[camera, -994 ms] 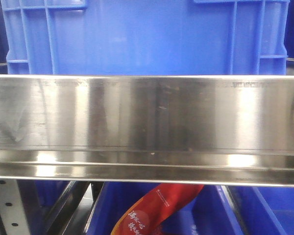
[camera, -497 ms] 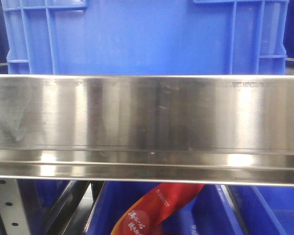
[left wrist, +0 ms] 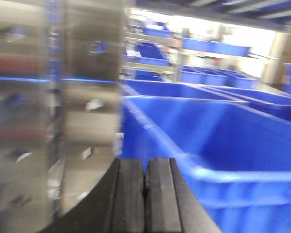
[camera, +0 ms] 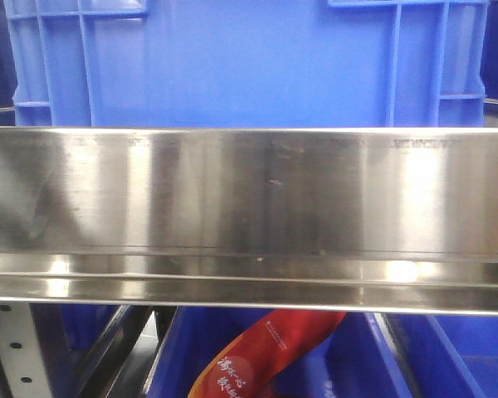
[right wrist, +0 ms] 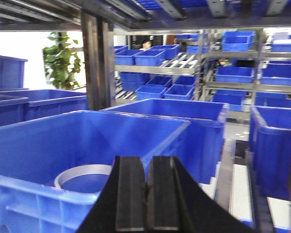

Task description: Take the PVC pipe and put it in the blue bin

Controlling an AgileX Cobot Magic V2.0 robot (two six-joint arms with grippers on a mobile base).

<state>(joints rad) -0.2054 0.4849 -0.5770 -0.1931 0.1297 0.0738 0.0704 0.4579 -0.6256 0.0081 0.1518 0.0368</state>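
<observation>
In the right wrist view, a grey PVC pipe (right wrist: 84, 168) shows as a wide ring standing inside a large blue bin (right wrist: 48, 141), just left of my fingers. My right gripper (right wrist: 146, 160) hovers at the near rim of that bin, shut with nothing between its black pads. The left gripper (left wrist: 145, 162) is also shut and empty. It sits between a steel upright (left wrist: 53, 121) and the rim of another blue bin (left wrist: 223, 145), and its view is blurred. Neither gripper nor the pipe shows in the front view.
The front view is filled by a steel shelf beam (camera: 249, 191) with a blue crate (camera: 249, 58) on it. Below the beam, a red bag (camera: 266, 352) lies in a lower bin. Racks of blue bins (right wrist: 233, 73) and a dark post (right wrist: 97, 63) stand behind.
In the front view, the reflections on the steel beam have shifted slightly to the left. Nothing else differs.
</observation>
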